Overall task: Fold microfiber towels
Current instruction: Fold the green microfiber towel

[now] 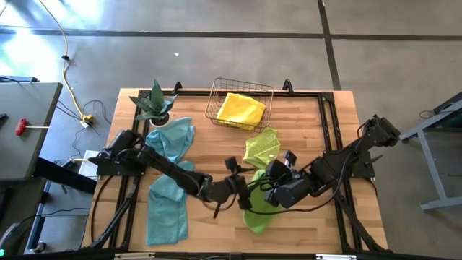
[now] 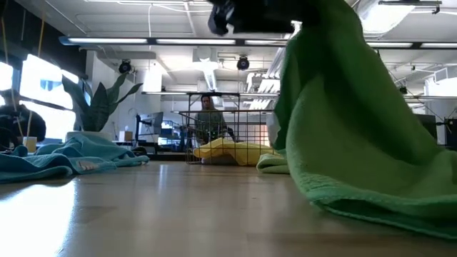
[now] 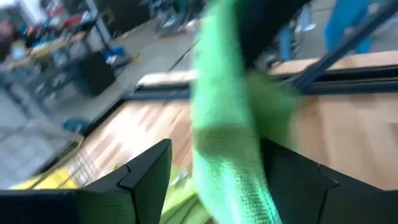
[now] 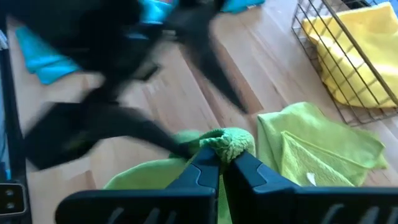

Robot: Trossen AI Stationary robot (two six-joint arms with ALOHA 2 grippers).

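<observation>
My right gripper [image 4: 219, 163] pinches a bunched corner of the floppy lime-green microfiber towel [image 4: 227, 142]. My left gripper [image 3: 214, 180] is spread, towel hanging between its fingers.

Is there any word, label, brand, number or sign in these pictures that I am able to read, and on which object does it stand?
None can be read.
The folded green towel carries a small white tag, too small to read.
The room behind the wire basket shows no legible sign.

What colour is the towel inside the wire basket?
Yellow. The towel in the wire basket shows best in the high view.
</observation>
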